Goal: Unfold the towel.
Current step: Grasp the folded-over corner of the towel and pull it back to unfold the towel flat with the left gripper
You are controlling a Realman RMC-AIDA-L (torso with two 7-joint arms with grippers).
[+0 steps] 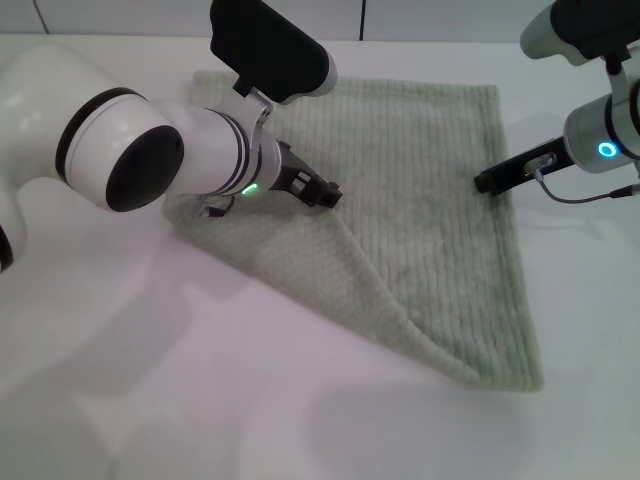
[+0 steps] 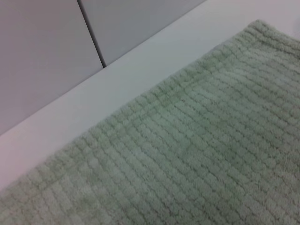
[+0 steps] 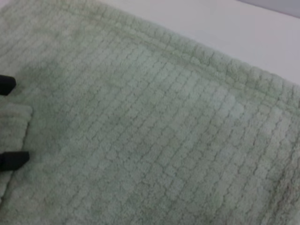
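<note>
The pale green towel lies on the white table. Its near-left part is folded over diagonally as a flap, underside up. My left gripper is at the tip of that flap, near the towel's middle. In the right wrist view the left gripper shows with its black fingertips apart, the flap's corner between them. My right gripper rests at the towel's right edge. The left wrist view shows the towel and its far hem, with the table and the grey wall beyond.
The bulky left arm hides the towel's far-left part. A grey wall rises behind the table's far edge. Bare table lies in front of the towel and to its right.
</note>
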